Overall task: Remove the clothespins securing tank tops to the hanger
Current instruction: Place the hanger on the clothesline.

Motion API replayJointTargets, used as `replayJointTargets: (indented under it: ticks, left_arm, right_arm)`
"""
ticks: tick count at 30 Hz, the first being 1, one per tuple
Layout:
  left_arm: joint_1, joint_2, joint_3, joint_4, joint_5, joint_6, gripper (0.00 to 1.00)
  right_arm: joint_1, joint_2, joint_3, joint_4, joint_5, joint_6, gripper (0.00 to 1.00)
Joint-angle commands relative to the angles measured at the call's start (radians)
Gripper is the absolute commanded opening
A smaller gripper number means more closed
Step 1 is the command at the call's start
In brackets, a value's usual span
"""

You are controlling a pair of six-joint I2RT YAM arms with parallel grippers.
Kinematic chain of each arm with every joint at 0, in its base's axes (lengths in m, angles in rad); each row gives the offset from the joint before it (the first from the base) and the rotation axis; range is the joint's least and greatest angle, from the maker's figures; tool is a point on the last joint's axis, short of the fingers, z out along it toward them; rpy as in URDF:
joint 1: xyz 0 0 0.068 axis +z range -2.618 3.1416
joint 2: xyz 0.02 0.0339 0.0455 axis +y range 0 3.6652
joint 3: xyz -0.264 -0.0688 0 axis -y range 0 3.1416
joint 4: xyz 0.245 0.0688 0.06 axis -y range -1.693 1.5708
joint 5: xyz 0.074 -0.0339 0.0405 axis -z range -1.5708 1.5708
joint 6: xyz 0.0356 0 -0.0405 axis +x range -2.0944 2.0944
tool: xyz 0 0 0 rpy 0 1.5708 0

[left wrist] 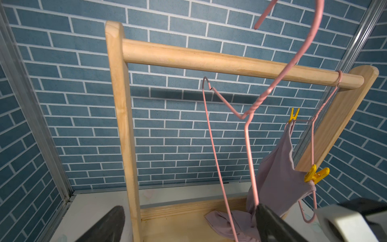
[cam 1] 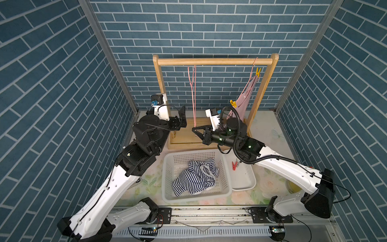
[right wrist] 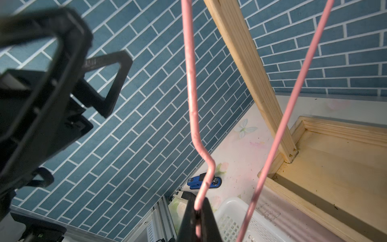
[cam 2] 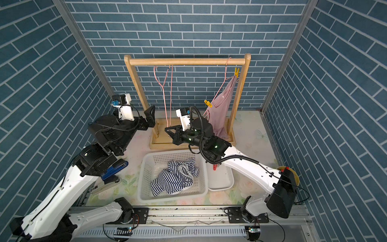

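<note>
The right gripper point(cam 1: 193, 130) pinched the shoulder wire of the bare pink hanger point(cam 1: 194, 94). The left gripper point(cam 1: 182, 118) stood spread near it, empty. Up to the right gripper's right, two yellow clothespins point(cam 1: 233, 103) pinned the pink tank top point(cam 1: 245, 98). The striped top point(cam 1: 196, 178) lay in the basket point(cam 1: 165, 167) below both grippers.
</note>
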State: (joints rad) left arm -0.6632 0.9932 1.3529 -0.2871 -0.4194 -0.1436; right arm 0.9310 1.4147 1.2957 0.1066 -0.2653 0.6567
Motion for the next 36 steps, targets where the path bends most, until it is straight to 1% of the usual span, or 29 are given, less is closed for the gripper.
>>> replayJointTargets:
  ticks: [1,5,12,19,25,32,36]
  left_arm:
    - [0.005,-0.047,-0.035,-0.043,-0.033,-0.011,0.99]
    - [0.004,-0.086,-0.087,-0.069,0.008,-0.019,0.99]
    - [0.005,-0.119,-0.19,-0.052,0.099,-0.016,0.99]
    - [0.005,-0.151,-0.27,-0.047,0.1,-0.051,0.99]
    - [0.005,-0.155,-0.279,-0.069,0.085,-0.043,0.99]
    - [0.005,-0.146,-0.277,-0.074,0.104,-0.051,0.99]
    - [0.005,-0.135,-0.272,-0.07,0.12,-0.062,0.99]
  right_arm:
    - [-0.037,-0.028,0.046,0.007,0.009,0.046,0.0]
    - [-0.099,0.003,0.106,-0.036,-0.045,0.049,0.0]
    - [-0.182,0.085,0.21,-0.061,-0.158,0.064,0.0]
    - [-0.228,0.173,0.313,-0.063,-0.269,0.121,0.0]
    - [-0.24,0.232,0.347,-0.019,-0.322,0.169,0.0]
    - [-0.267,0.327,0.394,0.102,-0.431,0.292,0.0]
    - [-0.268,0.358,0.409,0.118,-0.441,0.306,0.0]
